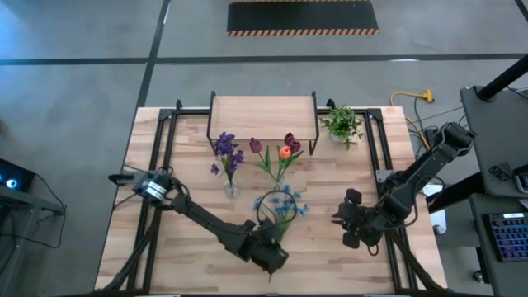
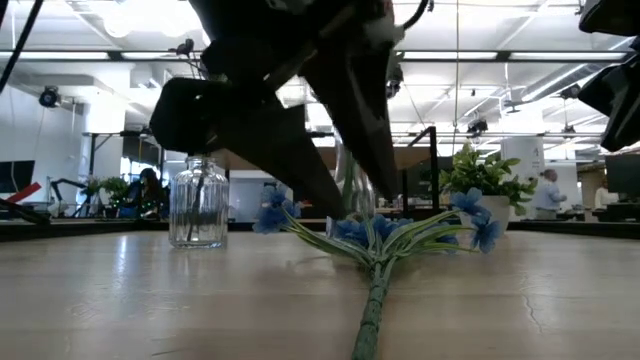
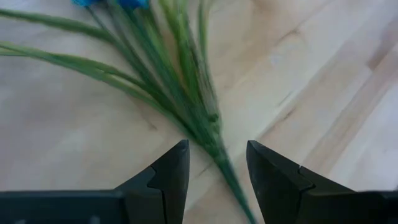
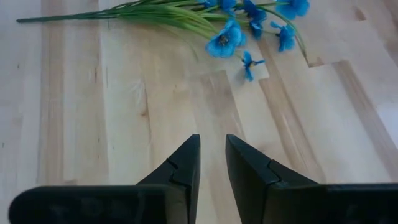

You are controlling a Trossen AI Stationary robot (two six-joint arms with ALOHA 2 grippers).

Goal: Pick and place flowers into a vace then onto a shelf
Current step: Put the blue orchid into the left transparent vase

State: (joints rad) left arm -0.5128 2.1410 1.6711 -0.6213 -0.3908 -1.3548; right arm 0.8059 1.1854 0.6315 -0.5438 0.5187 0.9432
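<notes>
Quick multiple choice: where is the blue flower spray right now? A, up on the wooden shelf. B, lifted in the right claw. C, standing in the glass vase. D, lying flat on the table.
D: the blue flower spray lies flat on the table, its stem below the open fingers of the left claw, not yet gripped.

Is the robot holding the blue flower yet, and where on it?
No. The left end effector is open above the blue flower's stem, not gripping it. The right end effector holds nothing.

place: you're in an open lab/workshop | signs: hazard-striped floor mat (image 1: 302, 17), concrete floor (image 1: 74, 91), ceiling strip lights (image 2: 500, 57), workstations behind
</notes>
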